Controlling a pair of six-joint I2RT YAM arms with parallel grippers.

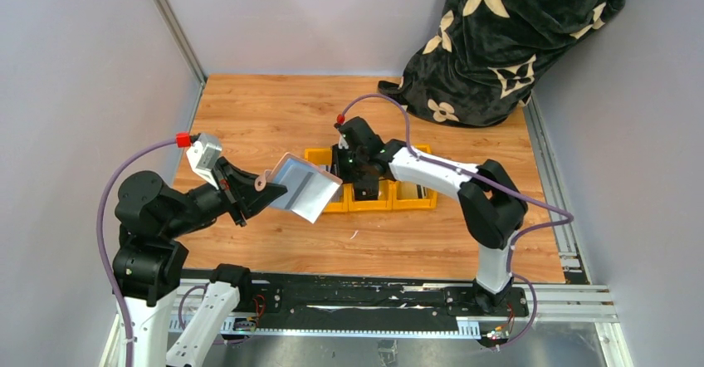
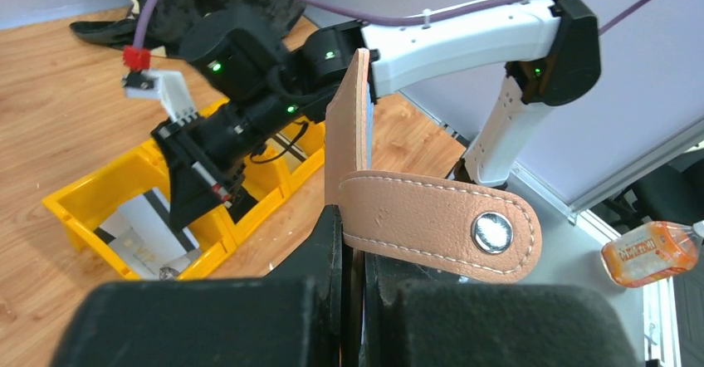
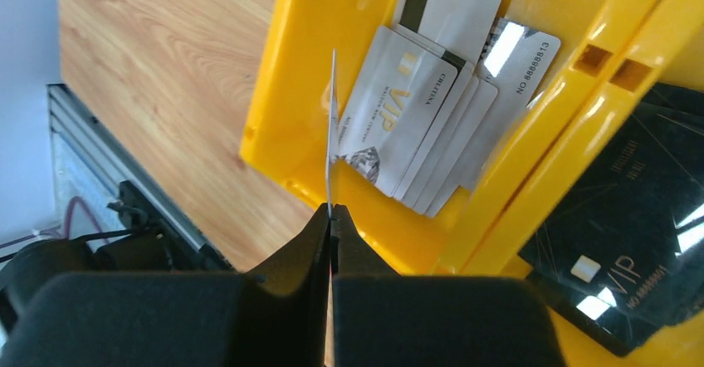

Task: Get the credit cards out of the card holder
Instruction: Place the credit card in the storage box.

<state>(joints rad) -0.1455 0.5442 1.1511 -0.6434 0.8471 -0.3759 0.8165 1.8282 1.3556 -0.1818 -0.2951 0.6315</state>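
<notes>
My left gripper (image 1: 253, 193) is shut on one edge of the grey-blue card holder (image 1: 305, 186) and holds it open above the table, left of the yellow tray. In the left wrist view the holder (image 2: 349, 126) stands edge-on above the jaws (image 2: 359, 259), its pinkish-tan tab (image 2: 440, 222) hanging to the right. My right gripper (image 1: 361, 183) hangs over the yellow tray (image 1: 369, 205). It (image 3: 330, 213) is shut on one credit card (image 3: 331, 126), seen edge-on over the tray's left compartment, where several whitish credit cards (image 3: 423, 126) lie fanned out.
The yellow tray (image 3: 299, 51) has three compartments; black cards (image 3: 631, 242) lie in the one beside the whitish cards. A black flower-patterned blanket (image 1: 515, 35) is heaped at the back right. Metal rails (image 1: 374, 300) run along the near table edge.
</notes>
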